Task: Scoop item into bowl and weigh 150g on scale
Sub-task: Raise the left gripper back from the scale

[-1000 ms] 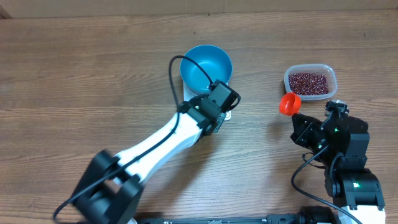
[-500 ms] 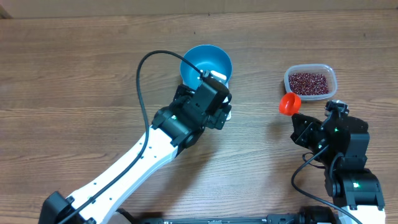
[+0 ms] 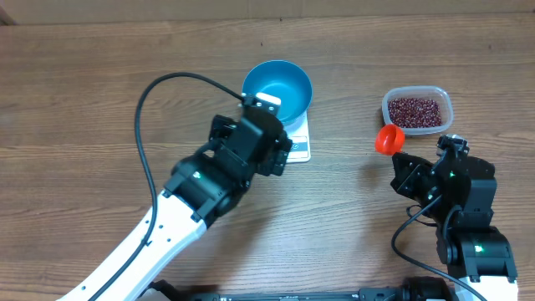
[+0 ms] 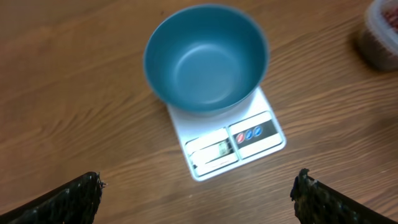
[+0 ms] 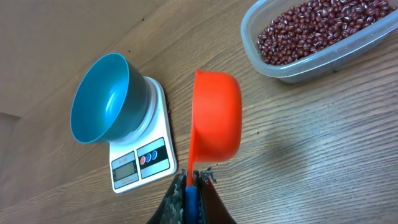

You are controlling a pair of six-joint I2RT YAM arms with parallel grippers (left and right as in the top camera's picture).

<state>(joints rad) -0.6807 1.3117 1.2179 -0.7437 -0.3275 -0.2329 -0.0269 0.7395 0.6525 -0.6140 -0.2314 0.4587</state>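
One deep blue bowl (image 4: 205, 59) tops the scale (image 4: 214, 152); left gripper (image 4: 198, 190) apart, right gripper (image 5: 191, 186) clamping orange scoop (image 5: 216, 115).

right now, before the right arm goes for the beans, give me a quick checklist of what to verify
1. bowl seated on the scale: ok
2. bowl empty: ok, bare blue inside
3. left claw open, holding nothing, apart from the bowl: ok
4. right claw shut on the orange scoop handle: ok
5. beans in the clear tub, top open: ok
6. scale display at zero: cannot tell, digits too blurred
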